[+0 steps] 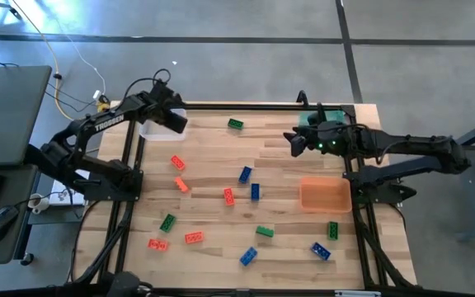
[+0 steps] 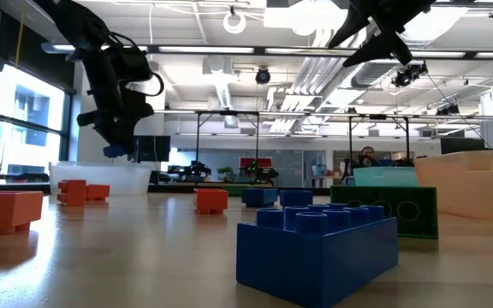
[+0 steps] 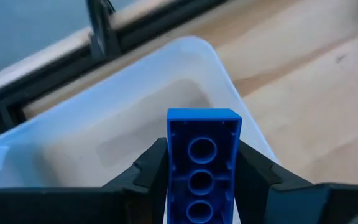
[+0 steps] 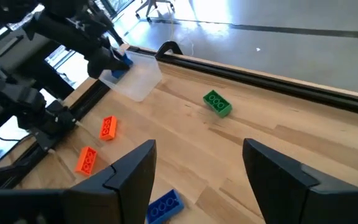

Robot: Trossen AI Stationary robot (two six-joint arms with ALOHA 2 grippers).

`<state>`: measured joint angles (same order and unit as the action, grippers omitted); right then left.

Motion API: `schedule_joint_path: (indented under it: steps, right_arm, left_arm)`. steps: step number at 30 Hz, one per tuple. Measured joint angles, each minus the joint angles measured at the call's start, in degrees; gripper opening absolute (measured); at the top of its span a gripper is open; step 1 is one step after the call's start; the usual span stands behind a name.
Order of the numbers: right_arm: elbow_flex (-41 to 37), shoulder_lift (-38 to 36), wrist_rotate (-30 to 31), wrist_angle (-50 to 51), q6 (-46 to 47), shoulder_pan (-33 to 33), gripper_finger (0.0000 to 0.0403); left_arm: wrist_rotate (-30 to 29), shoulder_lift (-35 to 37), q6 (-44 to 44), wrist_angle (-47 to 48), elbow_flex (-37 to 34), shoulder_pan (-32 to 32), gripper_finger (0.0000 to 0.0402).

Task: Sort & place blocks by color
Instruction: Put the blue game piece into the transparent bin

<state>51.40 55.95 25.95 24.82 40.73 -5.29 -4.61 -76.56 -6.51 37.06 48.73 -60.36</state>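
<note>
The left gripper [image 3: 199,180] is closed on a blue block [image 3: 202,163], held upright between its fingers, hollow underside toward the wrist camera, and hangs above the clear bin [image 1: 160,128] at the table's far left corner. The step in hand appears to be the release of this block into that bin. To do it well, the gripper should be centred over the bin's floor, not its near wall, lowered somewhat so the block cannot bounce out, and opened only when still; in the left wrist view the block sits over the bin's interior but close to its near rim, so a short advance inward would be prudent. The right gripper [image 4: 197,171] waits with jaws wide and holding nothing, poised over the table by the green bin [image 1: 310,120] at the far right. As to containers: the clear bin shows no block inside in the left wrist view, though part of its floor is hidden behind the held block. The orange bin [image 1: 325,195], at the right side of the table, shows no contents in the high view. The green bin is largely covered by the right arm, and its contents cannot be determined. The remaining blocks [image 1: 244,174], red-orange, blue and green, lie scattered across the table [image 1: 287,173], well apart from all three bins.
</note>
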Motion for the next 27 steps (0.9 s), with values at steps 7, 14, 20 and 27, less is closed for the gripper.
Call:
schedule_joint_path:
  steps: [7,14,20,27]
  right_arm:
    - [-0.02,2.24,3.67,-0.37,0.93,3.11,0.0226]
    - [-0.04,5.74,2.35,-0.4,1.92,3.77,0.0226]
    - [-0.04,7.26,-0.48,-0.81,1.93,3.75,0.0226]
    - [-0.04,7.95,-3.58,-1.56,1.26,4.66,0.0226]
  left_arm:
    - [-1.04,-4.01,-0.78,0.77,0.0,0.76,0.011]
    - [-2.31,-5.8,-1.25,0.02,0.0,0.79,0.0118]
    - [-2.24,-5.81,-1.44,-0.32,0.0,0.79,0.0154]
    - [-2.05,-5.81,-1.4,0.31,0.0,0.79,0.0188]
